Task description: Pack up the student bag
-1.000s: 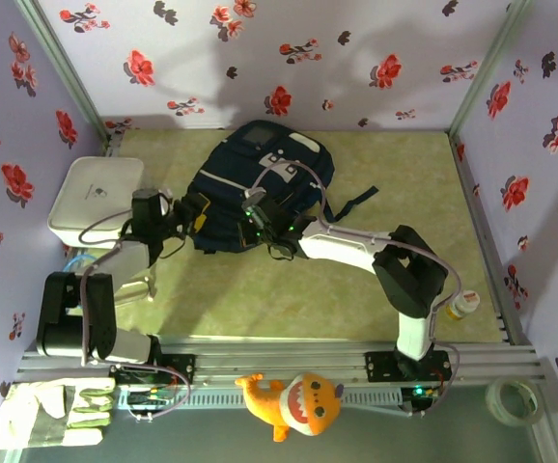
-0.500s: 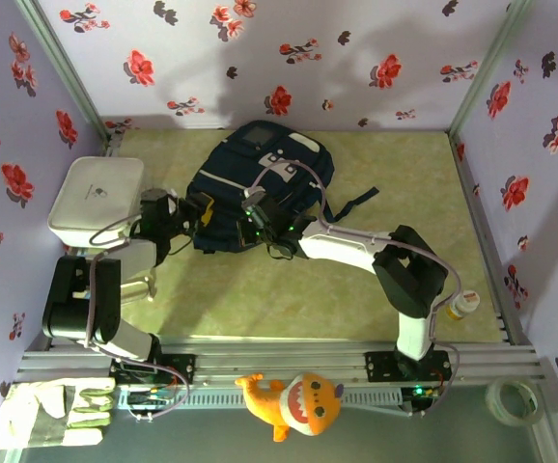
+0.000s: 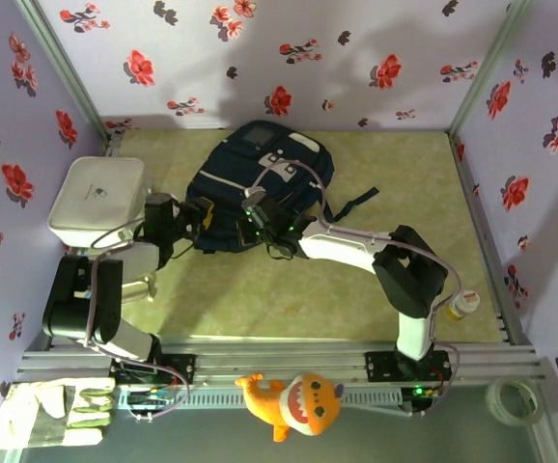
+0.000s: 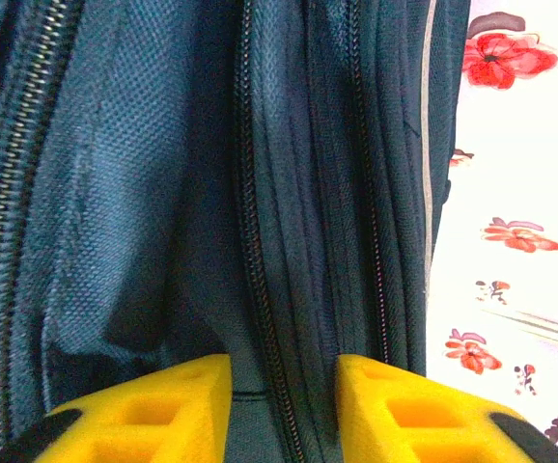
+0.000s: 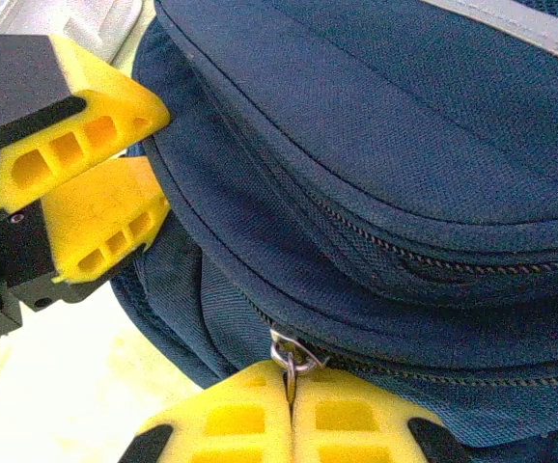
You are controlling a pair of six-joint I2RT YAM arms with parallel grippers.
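Your left pincer (image 4: pixel 284 376) has come in and narrowed around a fold of the student bag (image 3: pixel 226 183) at the worktop's (image 3: pixel 385 174) back, grip not certain; your right pincer (image 5: pixel 292 384) stays closed on a zip pull (image 5: pixel 288 354); unzipping seems next.

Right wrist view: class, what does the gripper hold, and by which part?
The right gripper holds the student bag by its metal zip pull, jaws shut.

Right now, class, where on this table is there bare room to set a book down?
Bare mat lies right of the backpack, up to the wall, and in front of it, between the left arm and right arm. Crowded: between the white box and backpack, where the left gripper sits.
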